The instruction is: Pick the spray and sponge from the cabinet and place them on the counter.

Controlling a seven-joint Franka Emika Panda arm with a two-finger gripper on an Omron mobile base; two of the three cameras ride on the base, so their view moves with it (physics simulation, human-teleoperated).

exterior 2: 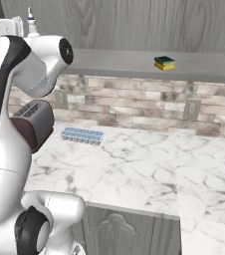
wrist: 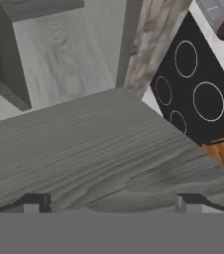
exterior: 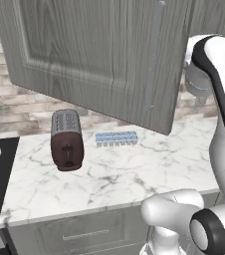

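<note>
The tool [wrist: 112,204] has its two dark fingertips [wrist: 34,202] standing wide apart with nothing between them, held just above the wood-grain face of the grey panelled cabinet door [exterior: 99,55], which hangs open over the white marble surface with grey veins [exterior: 134,172]. In the right base view the open grey wood-grain wall cabinet [exterior 2: 134,20] shows one grey inner shelf [exterior 2: 134,64]. On it lies one small rectangular sponge, yellow with a dark green layer on top [exterior 2: 165,63], toward the right half of the shelf and near its front edge. One small translucent white spray bottle with a blue nozzle tip [exterior 2: 30,20] stands upright at the shelf's far left, partly hidden behind the white arm. On the surface below sit one dark red toaster with a grey slotted top [exterior: 66,139] and, just beside it toward the wall, one pale blue ice-cube tray [exterior: 116,138]. One black stovetop with white ring marks [wrist: 198,94] adjoins the surface's left end. The middle and front of the surface lie bare, with broad room between the tray and the front edge.
</note>
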